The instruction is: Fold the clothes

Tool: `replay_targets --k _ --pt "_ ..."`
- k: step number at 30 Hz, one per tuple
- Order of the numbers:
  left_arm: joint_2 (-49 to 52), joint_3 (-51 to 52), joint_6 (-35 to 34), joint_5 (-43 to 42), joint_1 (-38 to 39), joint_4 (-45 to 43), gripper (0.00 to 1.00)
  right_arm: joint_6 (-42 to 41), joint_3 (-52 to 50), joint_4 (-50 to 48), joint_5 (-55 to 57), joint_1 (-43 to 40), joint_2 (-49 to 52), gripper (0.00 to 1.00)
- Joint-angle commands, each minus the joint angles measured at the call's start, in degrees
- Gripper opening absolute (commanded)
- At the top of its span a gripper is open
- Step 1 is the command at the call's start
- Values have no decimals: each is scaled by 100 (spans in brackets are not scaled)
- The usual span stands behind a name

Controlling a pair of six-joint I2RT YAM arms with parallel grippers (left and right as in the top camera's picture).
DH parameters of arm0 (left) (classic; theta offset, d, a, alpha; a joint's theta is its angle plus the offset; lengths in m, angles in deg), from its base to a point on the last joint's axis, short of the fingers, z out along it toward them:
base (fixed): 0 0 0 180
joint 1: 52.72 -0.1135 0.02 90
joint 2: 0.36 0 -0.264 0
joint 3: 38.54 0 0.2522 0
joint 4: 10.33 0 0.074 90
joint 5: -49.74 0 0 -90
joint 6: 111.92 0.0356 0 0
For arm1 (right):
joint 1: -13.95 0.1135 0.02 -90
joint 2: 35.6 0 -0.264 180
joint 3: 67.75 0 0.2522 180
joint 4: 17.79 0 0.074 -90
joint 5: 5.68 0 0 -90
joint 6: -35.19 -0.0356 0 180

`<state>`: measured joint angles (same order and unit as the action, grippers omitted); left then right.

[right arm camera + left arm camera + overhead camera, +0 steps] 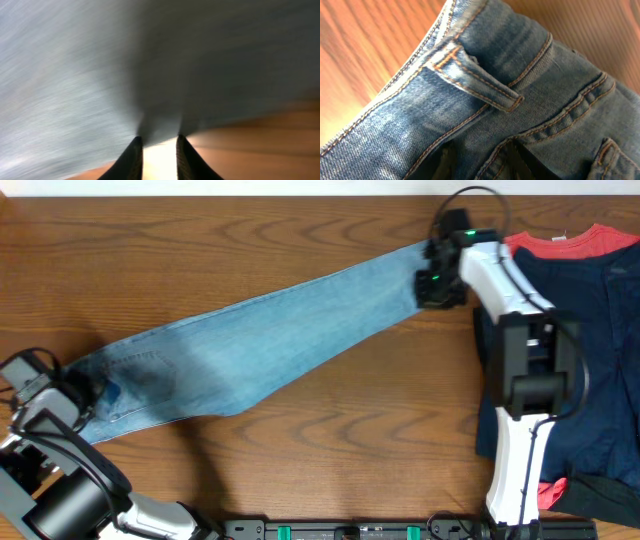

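Faded denim jeans (260, 340), a long tapering band, 8 to 2 o'clock on wood-grain bench (330, 440). Right pincer (157, 142) nearly closed, not gripping the leg end. Left pincer (85, 392) at the stitched waist end; cannot tell its grip.

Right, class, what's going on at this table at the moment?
Two robot arms are working on light-blue jeans, stretched diagonally across the wooden table. The left gripper is at the waistband end, its grip unclear; the right gripper is at the leg end, holding nothing. No crosswise fold is made yet. A pile of other clothes lies at the right.
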<state>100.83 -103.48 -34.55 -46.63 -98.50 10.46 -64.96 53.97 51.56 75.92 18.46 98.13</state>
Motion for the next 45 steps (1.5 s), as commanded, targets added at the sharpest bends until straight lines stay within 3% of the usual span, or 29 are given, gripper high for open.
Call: replay_targets --k 1,7,10,17,26,30,34,38,45 --pt "188 -238 -13 -448 -245 107 36 243 195 -179 -101 -450 -391 32" --pt "-22 -741 -4 -1298 -251 472 38 501 179 -656 -785 -828 -236 50" --pt "-306 -927 90 -1773 -251 647 45 660 179 -1012 -1123 -901 -98 56" --pt "-1333 -1003 647 -2046 -55 1589 55 658 179 -1722 -979 -925 236 64" --pt "-2380 -1003 901 -2041 549 2573 58 595 179 -2302 -1121 -964 610 68" --pt "-2557 -1003 901 -2041 693 2739 58 597 179 -2273 -1620 -966 741 51" --pt "-2564 -1003 911 -2022 723 2815 58 601 181 -2157 -2599 -999 739 22" --pt "-2564 -1003 962 -1998 723 2905 58 599 181 -2140 -3410 -1088 715 2" --pt "-2623 -1025 955 -2011 723 3032 58 599 186 -1788 -3530 -1661 114 1"
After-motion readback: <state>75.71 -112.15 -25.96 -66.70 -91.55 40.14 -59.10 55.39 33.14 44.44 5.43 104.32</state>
